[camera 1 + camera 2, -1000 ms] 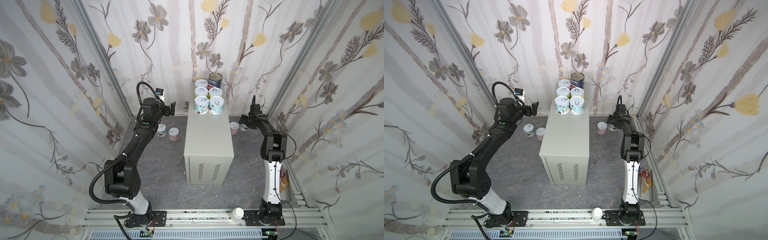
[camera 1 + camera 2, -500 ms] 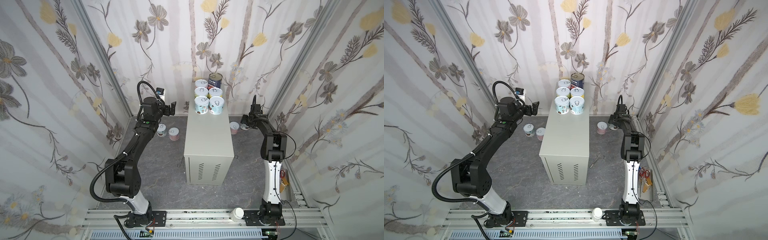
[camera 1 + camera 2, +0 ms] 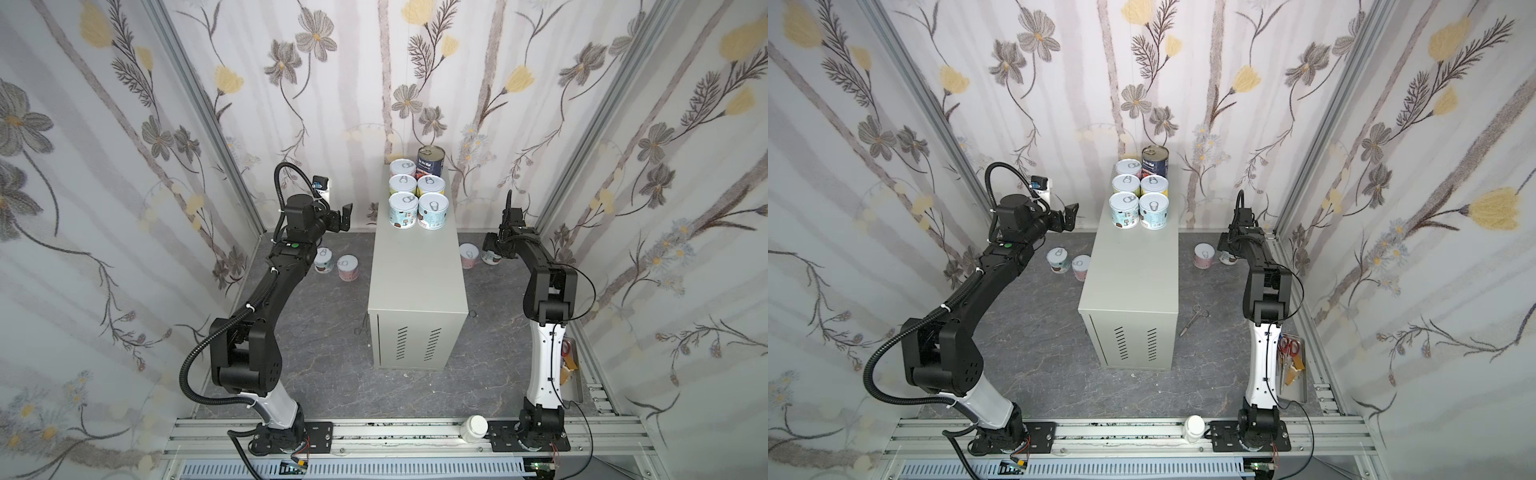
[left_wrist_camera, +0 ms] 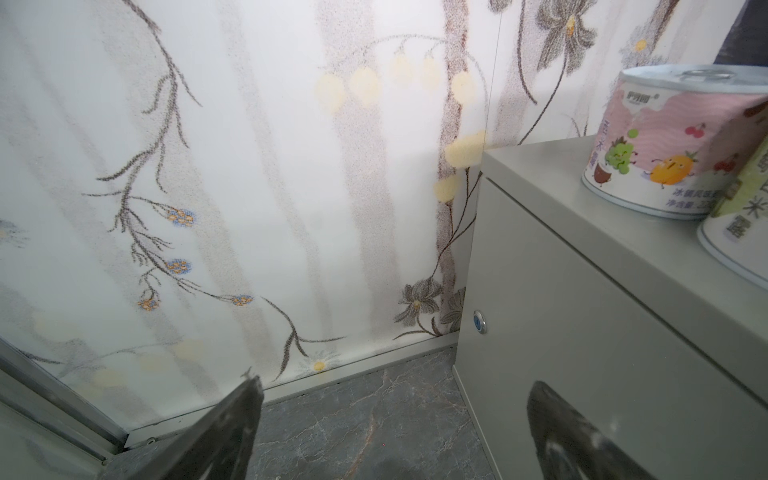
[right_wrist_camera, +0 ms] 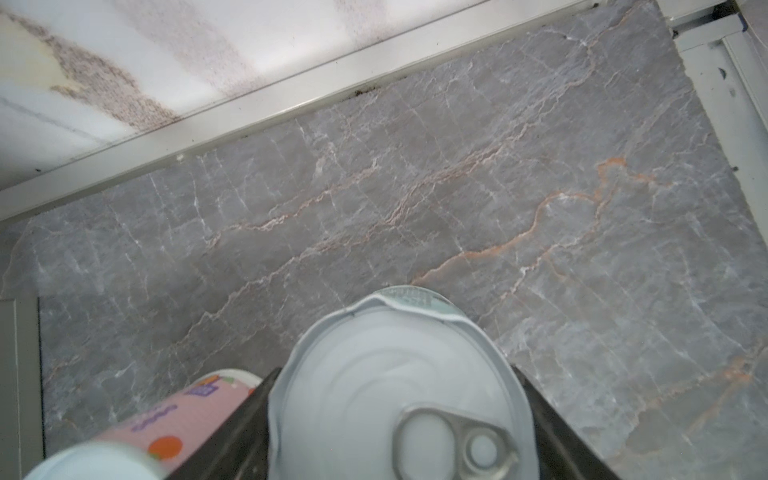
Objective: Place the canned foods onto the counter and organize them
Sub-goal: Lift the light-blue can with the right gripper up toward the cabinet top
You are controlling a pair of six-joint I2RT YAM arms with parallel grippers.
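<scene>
the right claw (image 5: 395, 370) has just closed in: a second ago its jaws stood wider around the blue can (image 5: 374, 386); now both press on the can's sides, so it grips it. the can is not lifted yet. it stands on the floor (image 3: 332, 332) to the right of the tabletop (image 3: 415, 270), just beside a pink can (image 3: 468, 255). the arm itself has hardly shifted, so i judge the grasp done and the lift next. the far edge of the lid looks bent in the right wrist view, though the seal seems whole.

the left claw (image 3: 345, 217) has not moved. it hangs wide open and empty, near the tabletop's far left edge, above two cans (image 3: 324, 259) on the floor.

on the tabletop, six are placed in a double row at the far end: five short cans (image 3: 403, 210) and the tall can (image 3: 431, 162) at the back right. its near part is bare, so there is room. four remain below, counting the gripped one.

every can i can see has its pull-tab lid on. a metal tray (image 3: 1305, 374) by the right arm's base holds red-handled scissors (image 3: 1289, 347) and some tan bits i cannot name. a white bottle (image 3: 473, 428) stands on the front rail.
</scene>
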